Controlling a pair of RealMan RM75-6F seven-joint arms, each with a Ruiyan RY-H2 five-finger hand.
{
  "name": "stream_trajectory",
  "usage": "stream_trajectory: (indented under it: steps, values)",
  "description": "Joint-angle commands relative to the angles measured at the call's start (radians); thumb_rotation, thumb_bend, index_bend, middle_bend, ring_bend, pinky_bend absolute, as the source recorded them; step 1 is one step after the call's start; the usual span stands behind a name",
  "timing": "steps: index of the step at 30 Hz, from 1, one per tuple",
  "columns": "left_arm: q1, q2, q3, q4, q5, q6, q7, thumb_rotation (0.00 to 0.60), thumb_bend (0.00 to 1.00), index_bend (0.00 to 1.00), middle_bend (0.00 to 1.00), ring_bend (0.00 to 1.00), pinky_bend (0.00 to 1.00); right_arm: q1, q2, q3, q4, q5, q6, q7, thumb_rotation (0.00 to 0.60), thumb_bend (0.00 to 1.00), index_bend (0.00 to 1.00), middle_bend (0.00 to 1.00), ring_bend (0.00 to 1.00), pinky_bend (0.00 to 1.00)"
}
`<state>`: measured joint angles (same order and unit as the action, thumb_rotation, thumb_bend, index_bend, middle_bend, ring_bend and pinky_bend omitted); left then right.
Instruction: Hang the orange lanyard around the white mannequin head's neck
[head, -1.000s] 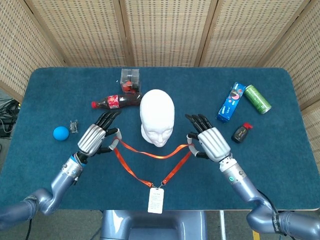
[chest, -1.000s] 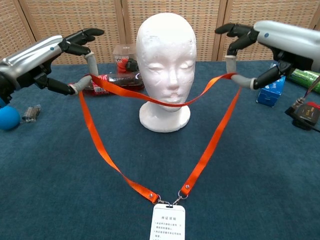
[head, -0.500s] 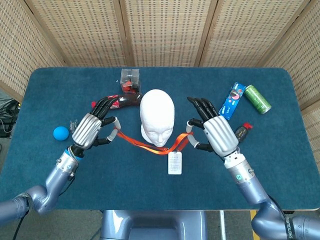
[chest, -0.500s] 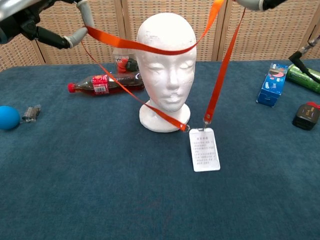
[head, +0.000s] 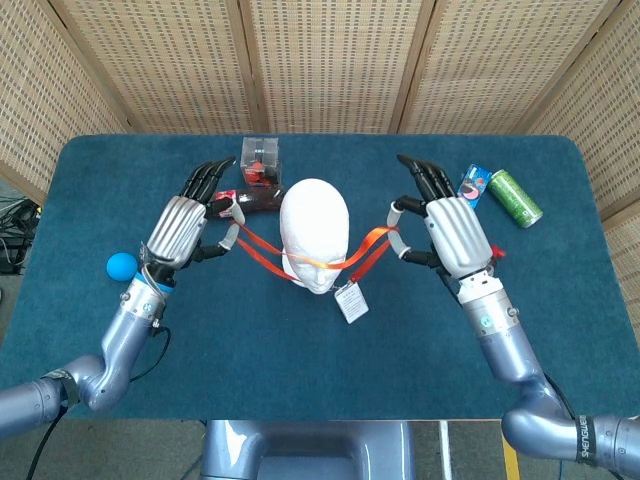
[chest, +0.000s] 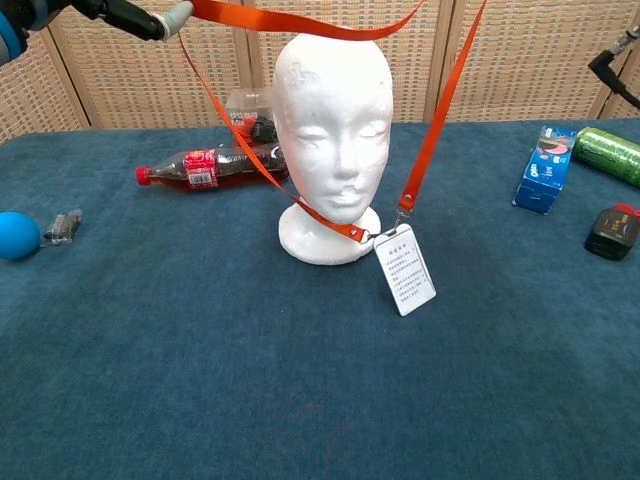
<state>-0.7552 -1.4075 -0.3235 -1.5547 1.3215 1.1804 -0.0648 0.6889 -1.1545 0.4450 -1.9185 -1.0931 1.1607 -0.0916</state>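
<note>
The white mannequin head (head: 315, 225) stands upright mid-table, facing me. My left hand (head: 183, 228) is raised to its left and my right hand (head: 455, 232) to its right. Each holds the orange lanyard (head: 365, 245) between thumb and index finger, the other fingers extended. In the chest view the lanyard (chest: 300, 20) stretches across at crown height, just touching the top of the mannequin head (chest: 335, 130). Two strands run down to the white badge (chest: 405, 270), which hangs tilted before the base. Only part of the left hand (chest: 130, 14) shows there.
A cola bottle (chest: 215, 165) lies behind the head on the left, next to a clear box (head: 260, 160). A blue ball (head: 122, 265) and a small metal clip (chest: 62, 227) sit far left. At right are a blue box (chest: 545, 170), a green can (head: 515, 197) and a black-red device (chest: 612, 232).
Both hands have risen and moved back along the head's sides. The strap went from chin height to crown height, and the badge left the table's front edge and now hangs by the base.
</note>
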Motion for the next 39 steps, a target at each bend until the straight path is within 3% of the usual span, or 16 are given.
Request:
stream_trajectory:
  steps: [1, 7, 14, 16, 17, 19, 20, 21, 22, 24, 26, 39]
  values:
    - [-0.039, -0.015, -0.039, 0.027, -0.079, -0.057, 0.047, 0.6, 0.53, 0.71, 0.0, 0.0, 0.0, 0.049, 0.004, 0.044, 0.06, 0.104, -0.046, -0.024, 0.6, 0.69, 0.73, 0.11, 0.0, 0.0]
    - [-0.1, -0.069, -0.074, 0.145, -0.201, -0.143, 0.093, 0.6, 0.53, 0.7, 0.0, 0.0, 0.0, 0.142, -0.016, 0.073, 0.205, 0.297, -0.136, -0.09, 0.6, 0.69, 0.73, 0.11, 0.0, 0.0]
    - [-0.126, -0.109, -0.084, 0.24, -0.24, -0.177, 0.072, 0.6, 0.53, 0.69, 0.0, 0.0, 0.0, 0.208, -0.056, 0.079, 0.301, 0.393, -0.178, -0.11, 0.6, 0.69, 0.73, 0.11, 0.0, 0.0]
    - [-0.127, -0.116, -0.082, 0.262, -0.236, -0.181, 0.054, 0.6, 0.53, 0.65, 0.0, 0.0, 0.0, 0.222, -0.065, 0.075, 0.32, 0.405, -0.186, -0.116, 0.6, 0.69, 0.72, 0.11, 0.0, 0.0]
    - [-0.127, -0.121, -0.084, 0.274, -0.241, -0.186, 0.039, 0.6, 0.53, 0.6, 0.0, 0.0, 0.0, 0.229, -0.071, 0.07, 0.331, 0.411, -0.193, -0.122, 0.6, 0.69, 0.72, 0.11, 0.0, 0.0]
    - [-0.129, -0.127, -0.082, 0.294, -0.247, -0.204, 0.017, 0.6, 0.5, 0.24, 0.0, 0.0, 0.0, 0.242, -0.084, 0.062, 0.353, 0.418, -0.199, -0.131, 0.6, 0.59, 0.6, 0.1, 0.0, 0.0]
    - [-0.13, -0.127, -0.081, 0.301, -0.25, -0.219, 0.004, 0.6, 0.46, 0.13, 0.0, 0.0, 0.0, 0.249, -0.092, 0.055, 0.368, 0.421, -0.2, -0.139, 0.6, 0.51, 0.51, 0.09, 0.0, 0.0]
    - [-0.13, -0.128, -0.083, 0.304, -0.254, -0.224, -0.006, 0.6, 0.37, 0.02, 0.0, 0.0, 0.0, 0.254, -0.095, 0.046, 0.378, 0.425, -0.204, -0.152, 0.6, 0.35, 0.34, 0.07, 0.0, 0.0]
    - [-0.13, -0.129, -0.084, 0.309, -0.255, -0.226, -0.013, 0.6, 0.25, 0.0, 0.0, 0.0, 0.0, 0.26, -0.099, 0.04, 0.387, 0.431, -0.203, -0.163, 0.6, 0.19, 0.18, 0.04, 0.0, 0.0]
    - [-0.129, -0.135, -0.088, 0.323, -0.249, -0.215, -0.029, 0.6, 0.07, 0.0, 0.0, 0.0, 0.0, 0.267, -0.11, 0.033, 0.403, 0.426, -0.191, -0.174, 0.6, 0.02, 0.02, 0.01, 0.0, 0.0]
    - [-0.127, -0.138, -0.092, 0.334, -0.244, -0.206, -0.045, 0.6, 0.0, 0.0, 0.0, 0.0, 0.0, 0.268, -0.119, 0.03, 0.413, 0.415, -0.177, -0.172, 0.6, 0.0, 0.0, 0.01, 0.0, 0.0]
    - [-0.102, -0.097, -0.095, 0.306, -0.215, -0.168, -0.073, 0.6, 0.0, 0.0, 0.0, 0.0, 0.0, 0.24, -0.106, 0.018, 0.392, 0.378, -0.112, -0.176, 0.6, 0.0, 0.0, 0.01, 0.0, 0.0]
